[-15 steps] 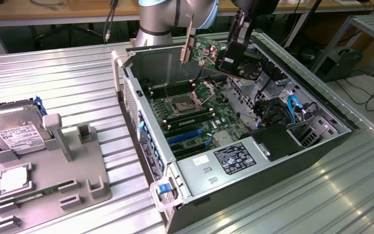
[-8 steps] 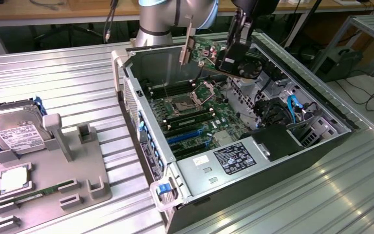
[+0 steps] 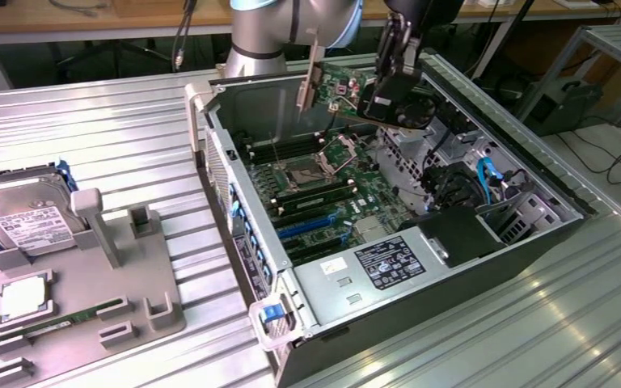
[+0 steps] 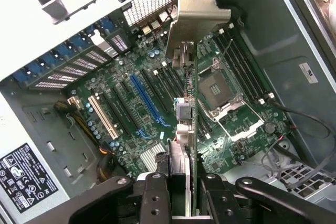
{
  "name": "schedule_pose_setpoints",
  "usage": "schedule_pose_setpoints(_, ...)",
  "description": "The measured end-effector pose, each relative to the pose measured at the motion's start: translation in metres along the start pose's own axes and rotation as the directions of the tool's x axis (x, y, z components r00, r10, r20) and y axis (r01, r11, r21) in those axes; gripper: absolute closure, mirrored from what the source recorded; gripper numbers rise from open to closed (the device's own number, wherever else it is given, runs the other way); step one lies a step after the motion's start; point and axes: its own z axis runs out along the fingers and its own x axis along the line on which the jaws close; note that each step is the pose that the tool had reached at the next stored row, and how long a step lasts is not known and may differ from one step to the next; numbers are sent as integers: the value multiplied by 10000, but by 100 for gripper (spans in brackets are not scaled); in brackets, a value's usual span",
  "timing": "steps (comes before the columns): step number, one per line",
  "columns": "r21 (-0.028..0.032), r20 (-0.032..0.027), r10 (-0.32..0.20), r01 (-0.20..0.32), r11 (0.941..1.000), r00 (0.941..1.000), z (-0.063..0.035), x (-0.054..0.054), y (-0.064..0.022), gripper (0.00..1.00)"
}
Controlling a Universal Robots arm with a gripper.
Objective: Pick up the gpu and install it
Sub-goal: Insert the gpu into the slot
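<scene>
I see the gripper [image 3: 388, 81] clamping the gpu [image 3: 345, 87] on edge over the case [image 3: 343, 347], its bracket [image 3: 312, 74] toward the exterior view's left; the label [image 3: 388, 263] is unreadable.

An open computer case [image 3: 338, 287] lies on the ribbed metal bench [image 3: 106, 137], green motherboard [image 3: 322, 202] facing up. Toward the bench's edge at the exterior view's left, a grey tray [image 3: 127, 299] holds a hard drive [image 3: 14, 214], a processor [image 3: 25, 297] and a memory stick [image 3: 57, 322].
</scene>
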Motion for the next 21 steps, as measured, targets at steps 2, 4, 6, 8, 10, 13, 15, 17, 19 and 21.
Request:
schedule_pose_setpoints(2, -4, -7, -152, 152, 9999, 9999, 0, 0, 0, 72)
schedule_pose_setpoints(4, -8, -14, -315, 315, 9995, 9995, 0, 0, 0, 72)
schedule_pose_setpoints(6, -13, -22, -481, 481, 9988, 9988, 0, 0, 0, 72)
schedule_pose_setpoints(8, -17, -29, -650, 650, 9979, 9979, 0, 0, 0, 72)
schedule_pose_setpoints(10, -23, -37, -832, 831, 9965, 9965, 0, 0, 0, 72)
schedule_pose_setpoints(13, -31, -50, -1145, 1145, 9934, 9934, 0, 0, 0, 72)
schedule_pose_setpoints(15, -37, -58, -1330, 1330, 9911, 9911, 0, 0, 0, 72)
schedule_pose_setpoints(17, -44, -66, -1530, 1530, 9882, 9882, 0, 0, 0, 72)
schedule_pose_setpoints(19, -50, -75, -1719, 1719, 9851, 9851, 0, 0, 0, 72)
schedule_pose_setpoints(21, -57, -83, -1928, 1928, 9812, 9812, 0, 0, 0, 72)
